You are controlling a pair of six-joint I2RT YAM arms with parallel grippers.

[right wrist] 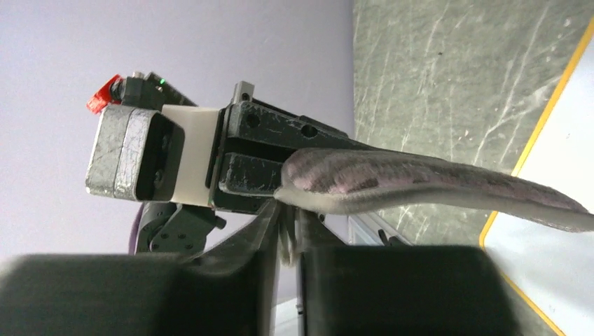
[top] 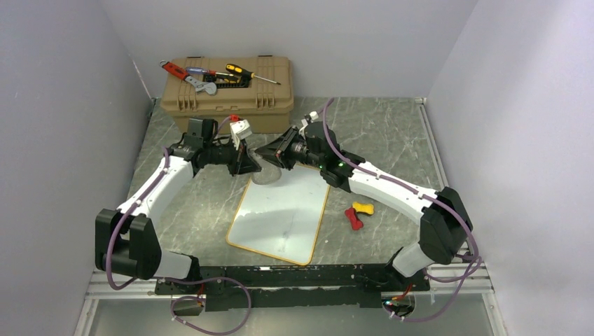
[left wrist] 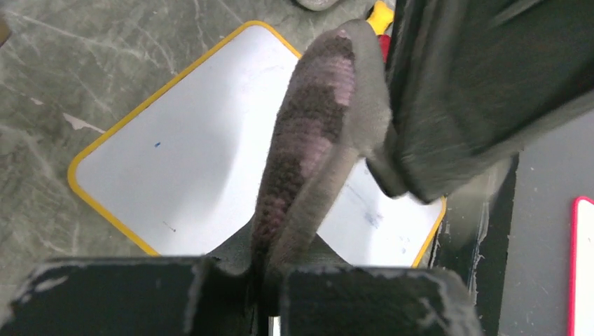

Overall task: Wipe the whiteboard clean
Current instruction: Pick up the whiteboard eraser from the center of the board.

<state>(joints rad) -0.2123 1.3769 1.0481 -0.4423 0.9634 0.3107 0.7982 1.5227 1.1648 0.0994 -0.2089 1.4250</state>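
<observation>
The whiteboard (top: pixel 280 217), white with an orange-tan frame, lies flat on the marble-grey table in front of both arms. It carries only faint blue specks (left wrist: pixel 371 218) in the left wrist view. A grey and purple knitted cloth (top: pixel 266 173) hangs in the air over the board's far edge, its far end loose. My left gripper (top: pixel 249 166) is shut on one end of the cloth (left wrist: pixel 308 140), its jaws pinched on the fabric (left wrist: pixel 270 280). My right gripper (top: pixel 265 152) is just opening beside the left gripper's tips, and the cloth's other end hangs free.
A tan toolbox (top: pixel 228 91) stands at the back left with screwdrivers and a wrench (top: pixel 203 73) lying on its lid. A small red and yellow object (top: pixel 357 213) lies just right of the whiteboard. Grey walls close in on both sides.
</observation>
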